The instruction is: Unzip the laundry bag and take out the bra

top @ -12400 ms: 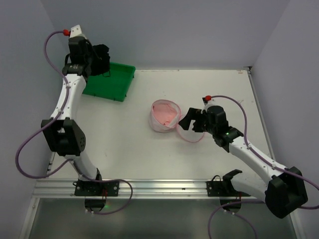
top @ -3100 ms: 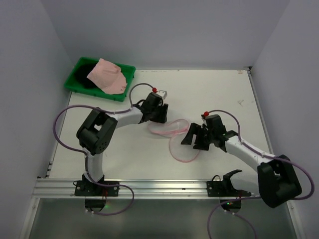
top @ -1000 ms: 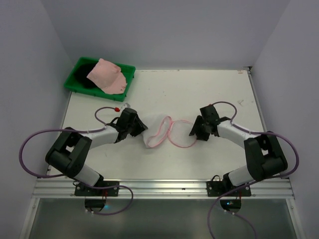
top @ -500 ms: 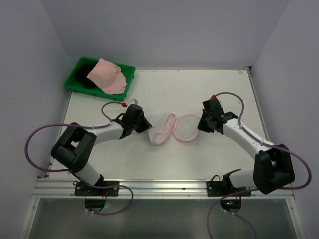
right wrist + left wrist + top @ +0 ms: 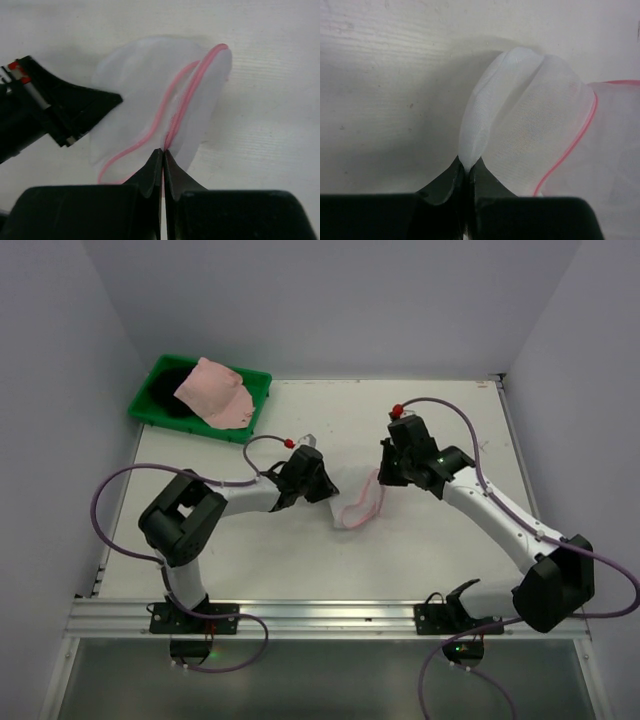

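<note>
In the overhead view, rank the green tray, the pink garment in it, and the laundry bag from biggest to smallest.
1. green tray
2. pink garment
3. laundry bag, which lies folded and looks only slightly smaller than the garment, so that call is close.

Black item (image 5: pixel 163 392) half under bra (image 5: pixel 215 392)

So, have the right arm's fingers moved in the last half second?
Yes. The right fingers, shut on the laundry bag, have shifted left and away from the arm bases, toward the green tray.
</note>
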Controlling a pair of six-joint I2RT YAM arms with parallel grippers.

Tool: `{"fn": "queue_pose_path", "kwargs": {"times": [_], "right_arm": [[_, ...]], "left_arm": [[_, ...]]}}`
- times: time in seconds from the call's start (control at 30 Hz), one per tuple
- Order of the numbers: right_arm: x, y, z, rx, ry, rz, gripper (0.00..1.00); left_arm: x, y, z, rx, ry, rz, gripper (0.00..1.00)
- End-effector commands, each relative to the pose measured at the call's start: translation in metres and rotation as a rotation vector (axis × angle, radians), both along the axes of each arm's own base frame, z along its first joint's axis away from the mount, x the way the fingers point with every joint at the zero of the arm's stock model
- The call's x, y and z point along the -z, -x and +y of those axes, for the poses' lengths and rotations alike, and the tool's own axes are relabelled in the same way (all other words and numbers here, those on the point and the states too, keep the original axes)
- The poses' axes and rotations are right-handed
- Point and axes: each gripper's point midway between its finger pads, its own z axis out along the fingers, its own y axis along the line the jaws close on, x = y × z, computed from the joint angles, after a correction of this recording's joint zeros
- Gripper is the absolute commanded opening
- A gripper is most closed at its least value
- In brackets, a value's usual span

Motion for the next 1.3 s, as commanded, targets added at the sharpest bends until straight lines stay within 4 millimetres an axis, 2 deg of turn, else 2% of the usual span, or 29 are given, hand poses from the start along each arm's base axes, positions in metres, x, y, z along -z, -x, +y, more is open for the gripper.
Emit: {"fn": "queue_pose_path", "kwargs": {"times": [0.0, 0.07, 0.23, 0.3, 0.33, 0.4, 0.57, 0.6, 0.8, 0.97, 1.1, 1.27], "right_arm": [[-0.012, -0.001, 0.040, -0.145, -0.096, -0.004, 0.00], [-0.008, -0.007, 0.054, -0.167, -0.134, -0.011, 0.00], [0.023, -0.013, 0.092, -0.232, -0.271, 0.066, 0.00], [0.037, -0.009, 0.104, -0.244, -0.330, 0.114, 0.00], [0.038, -0.014, 0.109, -0.243, -0.353, 0.098, 0.00], [0.060, -0.015, 0.111, -0.220, -0.355, 0.139, 0.00], [0.091, -0.019, 0.118, -0.210, -0.375, 0.168, 0.00], [0.105, -0.014, 0.117, -0.205, -0.369, 0.196, 0.00], [0.127, -0.011, 0.126, -0.209, -0.430, 0.227, 0.00], [0.138, -0.011, 0.127, -0.179, -0.446, 0.245, 0.00], [0.148, -0.011, 0.123, -0.153, -0.422, 0.259, 0.00], [0.146, -0.012, 0.119, -0.153, -0.396, 0.250, 0.01]], "left_arm": [[-0.002, 0.000, -0.017, 0.027, 0.037, -0.019, 0.03], [0.004, 0.006, -0.018, 0.034, 0.053, -0.009, 0.02], [0.016, 0.016, -0.016, 0.043, 0.091, 0.001, 0.03], [0.019, 0.020, -0.016, 0.051, 0.098, 0.004, 0.03], [0.022, 0.024, -0.013, 0.049, 0.100, 0.005, 0.04], [0.022, 0.026, -0.011, 0.047, 0.109, -0.003, 0.07], [0.025, 0.034, -0.002, 0.051, 0.112, -0.026, 0.13], [0.026, 0.035, -0.002, 0.052, 0.112, -0.025, 0.14], [0.034, 0.046, 0.006, 0.058, 0.115, -0.014, 0.22], [0.032, 0.054, 0.014, 0.063, 0.111, -0.020, 0.38], [0.021, 0.055, 0.028, 0.032, 0.082, -0.051, 0.53], [0.003, 0.050, 0.063, -0.058, -0.004, -0.082, 0.77]]}}
